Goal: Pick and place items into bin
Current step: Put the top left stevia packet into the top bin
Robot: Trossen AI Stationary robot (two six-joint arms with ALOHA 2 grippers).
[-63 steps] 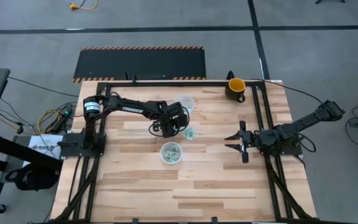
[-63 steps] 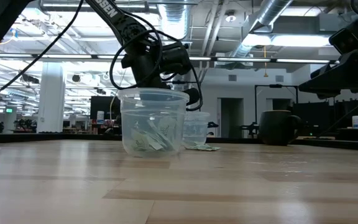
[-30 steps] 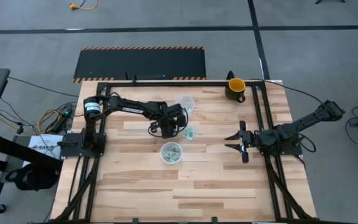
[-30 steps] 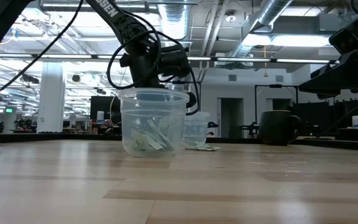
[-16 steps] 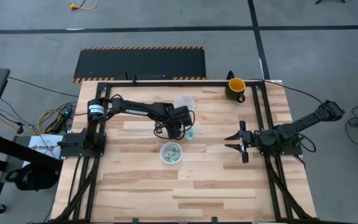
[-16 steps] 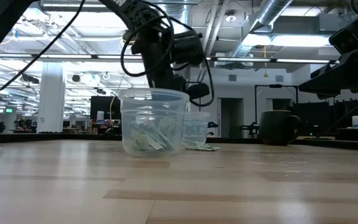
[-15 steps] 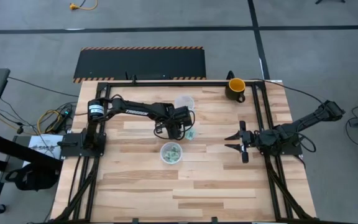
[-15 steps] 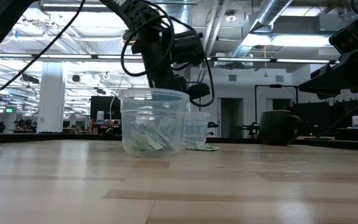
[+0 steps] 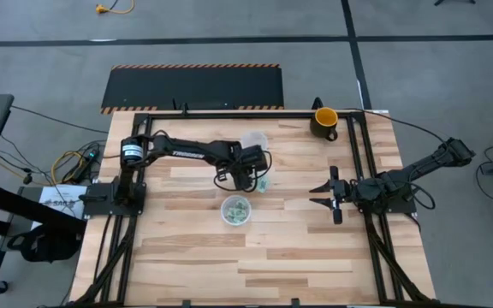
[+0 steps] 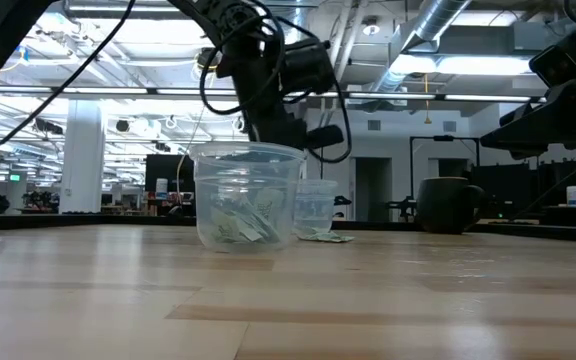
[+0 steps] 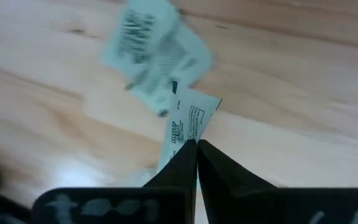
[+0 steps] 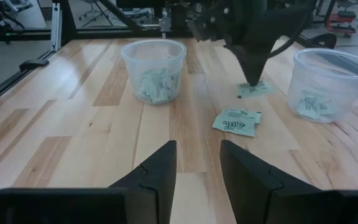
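The items are small pale green packets. My left gripper (image 11: pixel 196 148) hangs over the middle of the table (image 9: pixel 248 174), shut on one packet (image 11: pixel 188 121). Two more packets (image 12: pixel 235 121) lie flat on the wood beside it. A clear cup (image 9: pixel 235 210) nearer the front edge holds several packets. A second clear cup (image 12: pixel 334 78), farther back, holds a few. My right gripper (image 12: pixel 197 162) waits open at the table's right side (image 9: pixel 313 195), pointing at the cups. My left gripper pinches one end of the packet (image 11: pixel 180 138) between its two fingertips, only at their free ends. The fingers (image 12: pixel 253 74) come from above, pointing down. The packet (image 12: pixel 255 89) hangs below them, tilted, above the wood.
A yellow-and-dark mug (image 9: pixel 323 121) stands at the far right corner. Black rails frame the table's far edge and both sides. Bare wood spreads across the near half of the table (image 9: pixel 255 265).
My left gripper has risen from low behind the near cup to a little higher. It has also shifted a little toward the table's right edge and has closed.
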